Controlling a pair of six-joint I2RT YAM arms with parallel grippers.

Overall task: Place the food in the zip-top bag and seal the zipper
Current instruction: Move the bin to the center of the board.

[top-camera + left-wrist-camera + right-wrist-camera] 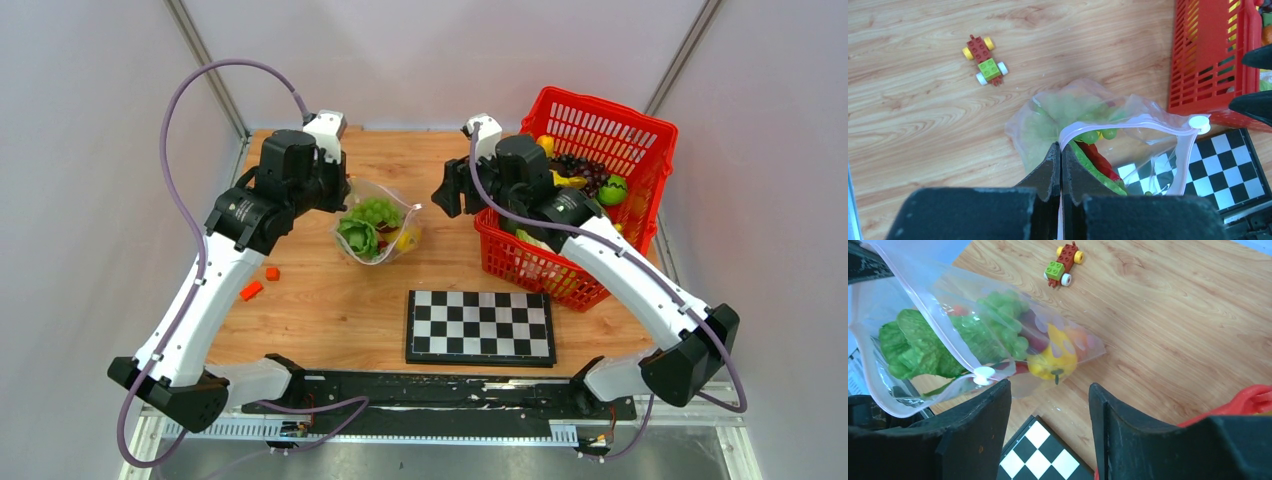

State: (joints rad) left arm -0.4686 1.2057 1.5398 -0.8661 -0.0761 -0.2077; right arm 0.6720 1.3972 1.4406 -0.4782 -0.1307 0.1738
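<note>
The zip-top bag (380, 232) hangs above the wooden table, its mouth gaping. Inside is food: leafy lettuce (913, 342), green grapes (1007, 330), a yellow piece (1053, 360), a long green pod (1093, 170). My left gripper (1061, 149) is shut on one end of the pink zipper (1128, 121) and holds the bag up. The white slider (982, 375) sits at the strip's other end, just beside my right gripper's left finger. My right gripper (1048, 390) is open, with nothing between its fingers, close to the bag's right side (450, 192).
A red mesh basket (640, 150) with more toy food stands at the back right, right behind my right arm. A chessboard (480, 325) lies at the front centre. A small brick car (984, 60) and loose orange bricks (260, 282) lie on the table.
</note>
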